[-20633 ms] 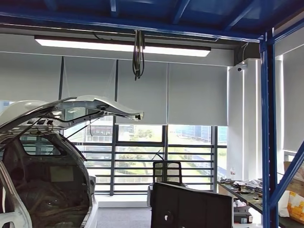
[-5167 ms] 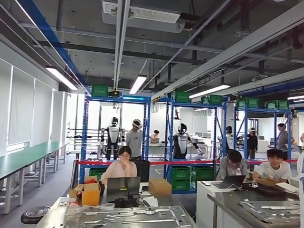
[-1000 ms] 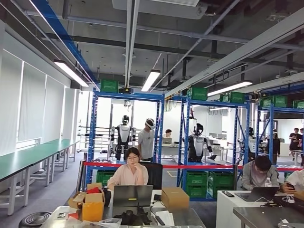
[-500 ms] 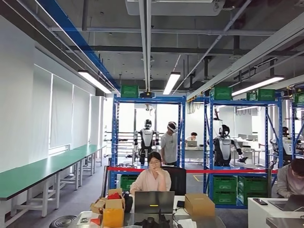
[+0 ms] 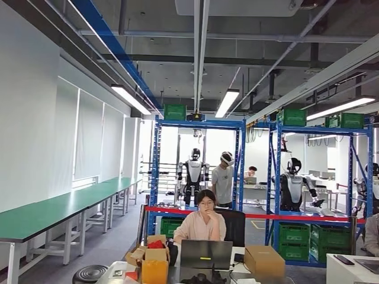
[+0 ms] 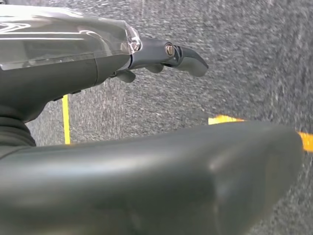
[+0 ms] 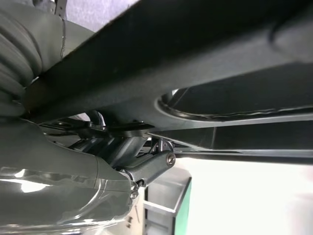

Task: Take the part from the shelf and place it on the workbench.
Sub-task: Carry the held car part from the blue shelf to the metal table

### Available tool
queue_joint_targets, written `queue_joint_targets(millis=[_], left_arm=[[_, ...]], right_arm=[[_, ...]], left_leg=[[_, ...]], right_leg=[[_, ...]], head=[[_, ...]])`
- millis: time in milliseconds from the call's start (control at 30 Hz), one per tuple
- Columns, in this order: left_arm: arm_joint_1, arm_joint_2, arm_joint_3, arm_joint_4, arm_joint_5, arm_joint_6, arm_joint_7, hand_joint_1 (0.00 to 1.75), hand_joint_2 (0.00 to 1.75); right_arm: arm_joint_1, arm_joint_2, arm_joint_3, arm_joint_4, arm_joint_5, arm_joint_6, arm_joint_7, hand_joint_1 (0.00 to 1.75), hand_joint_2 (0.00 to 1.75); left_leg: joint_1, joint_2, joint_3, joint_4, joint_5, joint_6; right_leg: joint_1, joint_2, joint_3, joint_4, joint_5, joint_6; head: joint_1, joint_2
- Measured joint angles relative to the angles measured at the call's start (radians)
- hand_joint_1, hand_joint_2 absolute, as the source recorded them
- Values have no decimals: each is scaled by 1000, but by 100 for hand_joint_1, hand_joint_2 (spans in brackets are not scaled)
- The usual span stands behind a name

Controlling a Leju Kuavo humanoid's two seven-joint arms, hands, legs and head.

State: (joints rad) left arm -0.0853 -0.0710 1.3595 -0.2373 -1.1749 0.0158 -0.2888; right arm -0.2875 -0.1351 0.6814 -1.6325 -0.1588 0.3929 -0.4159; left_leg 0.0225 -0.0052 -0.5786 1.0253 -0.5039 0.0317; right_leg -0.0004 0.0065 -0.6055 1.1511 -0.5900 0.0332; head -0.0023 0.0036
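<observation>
Carrying the part [image 7: 229, 63], turning toward the table.
We keep right hand [image 7: 122, 147] gripping the dark part from below; left hand [image 6: 162, 51] empty, fingers extended over floor; walk steady, keep it level.

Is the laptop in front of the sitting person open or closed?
Open. The laptop has its lid standing upright, back facing the camera, and the seated person looks down toward it from behind.

Left hand [image 6: 122, 58], fingers [image 6: 186, 58] extended, above grey floor [image 6: 229, 54] with yellow lines [image 6: 65, 120].
</observation>
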Motion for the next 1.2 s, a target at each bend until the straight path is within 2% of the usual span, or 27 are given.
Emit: queue_joint_targets(millis=[67,100,133,167,200,233,267,300,367,400,467,567,600,633,667,700,733,767,800,867,933,967,1033,1100,1133,1167,1200], left_arm=[[0,0,0,0,0,0,0,0,175],[1,0,0,0,0,0,0,0,175],[2,0,0,0,0,0,0,0,175],[2,0,0,0,0,0,0,0,175],[2,-1,0,0,0,0,0,0,175],[2,-2,0,0,0,0,-1,0,175],[2,-3,-1,0,0,0,-1,0,175],[3,-4,-1,0,0,0,-1,0,175],[4,-5,-1,0,0,-2,-1,0,175],[3,-5,-1,0,0,-2,-1,0,175],[0,-5,-1,0,-1,-4,-2,0,175],[2,-5,-1,0,-1,-4,-3,0,175],[4,-5,-1,0,-1,-4,-3,0,175],[4,-5,-1,0,-1,-4,-4,0,175],[4,-4,-1,0,-1,-4,-4,0,175],[4,-4,-1,0,-1,-4,-5,0,175],[2,-5,-1,0,-1,-4,-5,0,175],[1,-5,-2,0,-1,-4,-6,0,175],[-1,-6,-2,0,-1,-4,-6,0,175],[1,-6,-2,0,-1,-4,-5,0,175],[3,-6,-3,0,-3,-3,-5,0,175],[2,-7,-4,0,-4,-2,-5,0,175],[0,-7,-5,0,-7,-3,-6,0,175],[1,-7,-6,0,-8,-3,-6,0,175],[2,-7,-6,0,-8,-3,-6,0,175],[3,-7,-6,0,-9,-3,-6,0,175],[3,-7,-6,0,-9,-3,-6,0,175]], right_arm=[[8,0,-6,-1,-9,-2,1,175,175],[13,0,-9,-1,-14,-3,2,175,175],[16,0,-12,-1,-17,-4,2,175,175],[18,0,-15,-1,-20,-4,3,175,175],[18,1,-17,-2,-21,-4,4,175,175],[17,2,-19,-2,-23,-4,4,175,175],[15,3,-20,-3,-23,-3,4,175,175],[15,5,-21,-4,-24,-3,5,175,175],[15,8,-22,-5,-25,-3,6,175,175],[15,9,-23,-6,-26,-3,6,175,175],[13,14,-24,-6,-26,-3,7,175,175],[15,20,-24,-5,-17,-3,9,175,175],[17,20,-24,-5,-10,-4,10,175,175],[18,20,-24,-4,-3,-4,11,175,175],[19,20,-24,-4,2,-4,11,175,175],[19,20,-24,-4,4,-4,12,175,175],[19,20,-24,-4,5,-4,12,175,175],[18,20,-24,-4,6,-5,13,175,175],[18,20,-24,-4,7,-5,13,175,175],[20,18,-25,-4,8,-6,14,175,175],[23,17,-26,-6,9,-5,14,175,175],[23,16,-27,-8,8,-5,14,175,175],[20,15,-27,-10,8,-5,13,175,175],[24,14,-27,-11,8,-5,12,175,175],[27,13,-27,-11,8,-5,12,175,175],[29,12,-27,-11,8,-5,12,175,175],[30,11,-27,-11,8,-5,12,175,175]], left_leg=[[-1,4,11,0,-10,3],[-2,7,18,0,-17,3],[-4,11,28,0,-24,3],[-6,16,40,0,-32,2],[-7,21,51,-2,-39,0],[-9,28,60,-3,-46,-3],[-10,35,66,-5,-52,-7],[-11,44,71,-6,-55,-12],[-12,58,82,-5,-58,-21],[-12,57,87,3,-62,-24],[-9,38,62,63,-93,-30],[-6,16,-50,237,-164,-41],[-5,14,-78,265,-164,-44],[-3,13,-89,256,-142,-47],[-1,13,-86,218,-103,-50],[1,13,-69,155,-53,-53],[2,11,-51,102,-15,-55],[1,10,-38,58,-5,-54],[0,9,-30,34,0,-48],[-5,10,-27,28,-18,-29],[-3,10,-19,29,-13,-13],[-1,10,-14,27,-14,-8],[1,10,-4,25,-21,-1],[0,10,6,24,-32,1],[-1,10,14,24,-39,0],[-2,10,23,24,-47,0],[-3,10,35,24,-55,0]], right_leg=[[-2,-1,-77,120,-36,5],[-2,-2,-98,140,-30,4],[-1,-3,-100,119,-2,1],[1,-7,-84,63,41,-6],[7,-22,-59,-5,84,-17],[15,-43,-38,-63,107,-28],[23,-61,-24,-103,119,-37],[29,-72,-19,-122,118,-45],[29,-59,-11,-135,118,-53],[26,-49,-3,-142,120,-57],[18,-30,14,-151,120,-62],[14,-1,22,-153,113,-67],[14,7,25,-153,109,-66],[12,15,31,-152,104,-64],[10,20,39,-151,98,-61],[7,24,49,-149,89,-56],[5,26,60,-149,81,-50],[3,28,66,-146,73,-44],[2,28,70,-142,65,-36],[2,28,73,-133,54,-21],[2,24,76,-121,45,-11],[2,20,67,-100,35,-7],[-1,9,11,0,-7,4],[-2,2,-71,127,-47,10],[-2,1,-98,155,-43,9],[-1,0,-107,145,-18,5],[3,-1,-99,96,25,-2]], head=[[0,0],[0,0],[0,0],[0,0],[0,0],[0,0],[0,0],[0,0],[0,1],[1,1],[1,0],[1,0],[1,0],[1,0],[1,0],[1,0],[1,0],[1,0],[1,0],[1,0],[1,0],[1,0],[1,0],[1,0],[1,0],[1,0],[1,0]])
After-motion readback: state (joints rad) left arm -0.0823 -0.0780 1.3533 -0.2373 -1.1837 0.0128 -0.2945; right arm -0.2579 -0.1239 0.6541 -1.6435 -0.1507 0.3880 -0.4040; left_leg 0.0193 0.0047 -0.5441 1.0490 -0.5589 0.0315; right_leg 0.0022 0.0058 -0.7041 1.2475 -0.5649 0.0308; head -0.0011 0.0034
